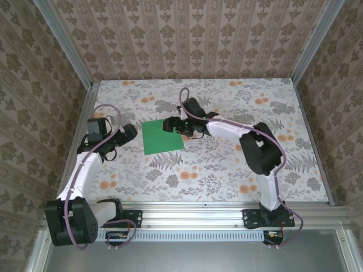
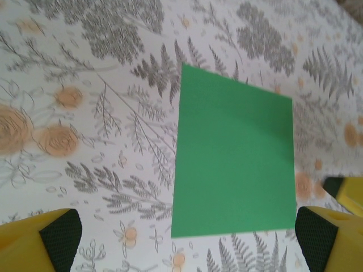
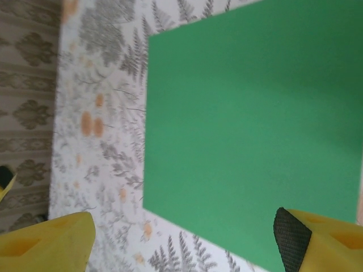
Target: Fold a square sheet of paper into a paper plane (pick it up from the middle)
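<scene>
Fingers (image 2: 54,241) of the left gripper (image 1: 129,132), yellow with dark pads, stand spread wide with nothing between them, just beside the left edge of the square sheet of paper (image 1: 163,136). On the right gripper (image 1: 171,124) the fingers (image 3: 51,243) are likewise parted and grasp nothing, set over the sheet's far right corner; they do not touch it. Bright green and unfolded, the sheet lies flat on the floral-patterned table (image 1: 227,164), a little left of centre, between the two grippers, its edges slightly askew to the table's sides.
</scene>
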